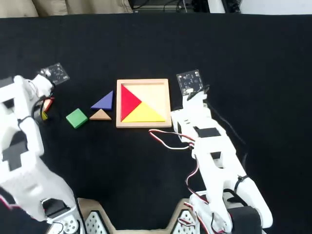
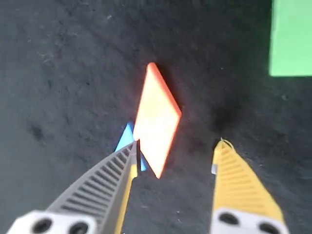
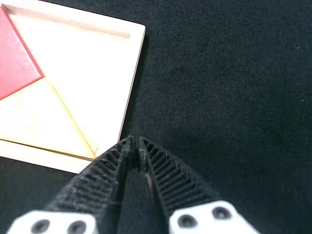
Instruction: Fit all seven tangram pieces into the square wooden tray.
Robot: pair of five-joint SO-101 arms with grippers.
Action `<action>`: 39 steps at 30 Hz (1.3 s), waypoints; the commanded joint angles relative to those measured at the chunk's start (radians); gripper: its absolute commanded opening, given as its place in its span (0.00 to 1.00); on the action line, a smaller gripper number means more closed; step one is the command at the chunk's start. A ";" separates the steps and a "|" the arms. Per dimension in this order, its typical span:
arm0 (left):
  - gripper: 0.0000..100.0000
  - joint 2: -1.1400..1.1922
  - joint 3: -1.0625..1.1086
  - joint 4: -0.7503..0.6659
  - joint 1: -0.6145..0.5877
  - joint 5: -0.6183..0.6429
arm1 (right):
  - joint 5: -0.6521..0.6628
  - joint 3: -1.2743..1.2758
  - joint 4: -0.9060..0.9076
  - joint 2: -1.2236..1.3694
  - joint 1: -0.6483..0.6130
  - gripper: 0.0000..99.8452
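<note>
While the black desk (image 1: 243,58) carries everything, the square wooden tray (image 1: 143,81) lies mid-desk with the big red triangle (image 1: 127,101) and yellow triangle (image 1: 144,115) flush inside. My right claw (image 3: 138,146), pinched shut and empty, sits beside the tray's corner, probably keeping clear. My left claw (image 2: 178,146) gapes around the glossy orange parallelogram (image 2: 156,122), well apart from the tray, likely to grab it
</note>
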 commanded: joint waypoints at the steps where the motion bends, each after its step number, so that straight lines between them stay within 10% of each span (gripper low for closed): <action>1: 0.26 0.103 -0.239 0.112 -0.005 -0.215 | 0.009 -0.005 -0.020 -0.036 0.014 0.01; 29: 0.14 0.367 -0.441 0.388 0.071 -0.321 | 0.083 0.001 -0.021 -0.036 -0.029 0.01; 39: 0.04 0.365 -0.805 0.717 0.217 0.143 | 0.084 0.001 -0.021 -0.038 -0.029 0.01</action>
